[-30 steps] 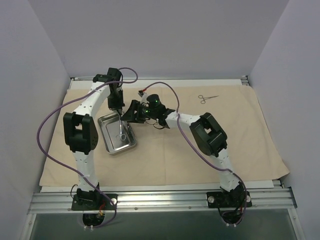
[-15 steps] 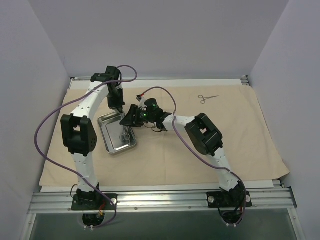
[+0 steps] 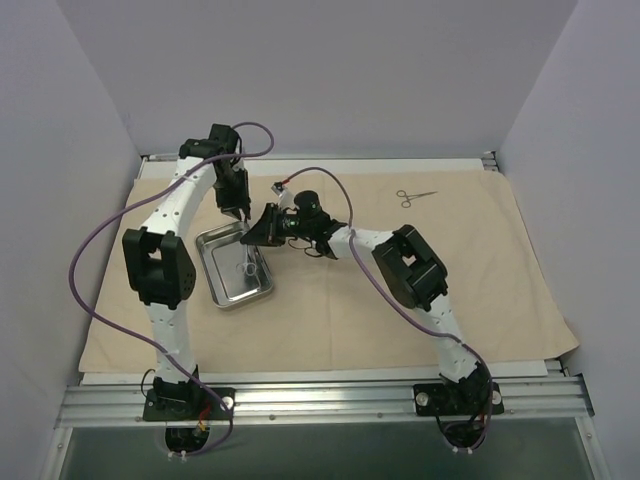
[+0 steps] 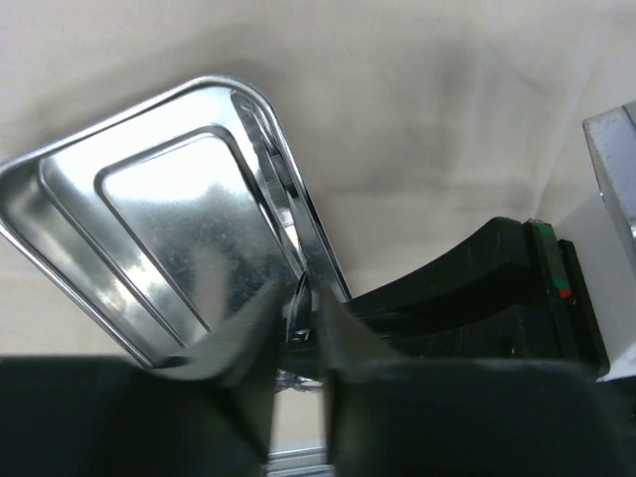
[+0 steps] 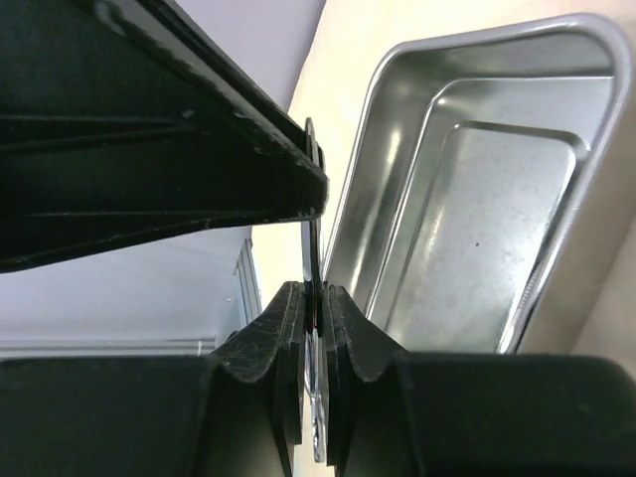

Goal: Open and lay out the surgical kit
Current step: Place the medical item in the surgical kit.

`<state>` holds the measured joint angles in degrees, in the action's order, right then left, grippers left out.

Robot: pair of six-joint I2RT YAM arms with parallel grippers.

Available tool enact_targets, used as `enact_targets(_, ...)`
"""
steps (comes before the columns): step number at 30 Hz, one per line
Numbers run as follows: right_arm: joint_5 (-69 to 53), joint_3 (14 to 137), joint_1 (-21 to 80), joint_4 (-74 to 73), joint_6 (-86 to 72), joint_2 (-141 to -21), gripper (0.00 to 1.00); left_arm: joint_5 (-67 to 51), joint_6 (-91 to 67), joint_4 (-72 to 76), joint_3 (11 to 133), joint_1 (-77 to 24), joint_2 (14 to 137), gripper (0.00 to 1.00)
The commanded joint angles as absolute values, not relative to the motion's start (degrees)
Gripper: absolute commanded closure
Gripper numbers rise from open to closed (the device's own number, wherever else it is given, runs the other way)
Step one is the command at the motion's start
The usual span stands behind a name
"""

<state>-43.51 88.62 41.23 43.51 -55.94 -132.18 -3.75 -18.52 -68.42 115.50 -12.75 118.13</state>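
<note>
The tan cloth wrap (image 3: pixel 450 280) lies spread flat over the table. On it, left of centre, stands the shiny steel tray (image 3: pixel 225 270). My right gripper (image 3: pixel 262 232) hangs over the tray's far right rim, shut on a thin metal instrument (image 3: pixel 248 262) that dangles into the tray. In the right wrist view the pads (image 5: pixel 294 310) pinch this flat instrument (image 5: pixel 312 214) beside the tray (image 5: pixel 497 219). My left gripper (image 3: pixel 239 208) hovers just behind, over the tray's far edge. Its fingers (image 4: pixel 253 333) stand slightly apart, with the instrument (image 4: pixel 298 296) in the gap and the tray (image 4: pixel 169 219) below.
Small forceps (image 3: pixel 414 197) lie on the cloth at the back right. The two grippers crowd together above the tray, and the right arm's black body (image 4: pixel 477 288) shows at the lower right of the left wrist view. White walls close in the table on three sides.
My right gripper has shut on the instrument over the tray. The left gripper's fingers have parted slightly and it has drawn back a little towards the far edge.
</note>
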Motion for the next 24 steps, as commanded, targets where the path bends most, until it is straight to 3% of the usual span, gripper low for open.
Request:
enact_targets(1, -44.7, 89.5, 39.5, 45.7, -57.0, -128.3, 1.0, -5.3, -19.2, -69.6, 121.4, -12.0, 118.4, 0.61)
enact_targets(2, -44.6, 88.9, 39.0, 45.4, -57.1, -128.0, 1.0, -4.8, -19.2, -69.3, 121.8, -11.9, 118.2, 0.45)
enact_targets(5, -45.2, 87.4, 37.3, 43.7, -56.2, -126.7, 1.0, -3.3, -18.3, -69.0, 123.0, -11.3, 116.8, 0.34)
enact_targets(6, -45.3, 86.9, 36.7, 42.5, -55.6, -126.1, 1.0, -3.4, -18.0, -69.0, 123.0, -11.3, 116.4, 0.23)
enact_targets(10, -46.1, 86.9, 33.8, 37.0, -53.4, -122.3, 1.0, -9.3, -16.4, -61.6, 115.2, -10.8, 109.5, 0.21)
enact_targets(17, -46.9, 86.7, 27.7, 30.6, -53.0, -115.1, 1.0, -35.1, -17.8, -39.8, 89.9, -10.6, 97.6, 0.21)
enact_targets(24, -47.6, 83.8, 25.2, 34.0, -54.3, -109.8, 1.0, -44.6, -24.0, -26.8, 85.2, -11.3, 96.5, 0.2)
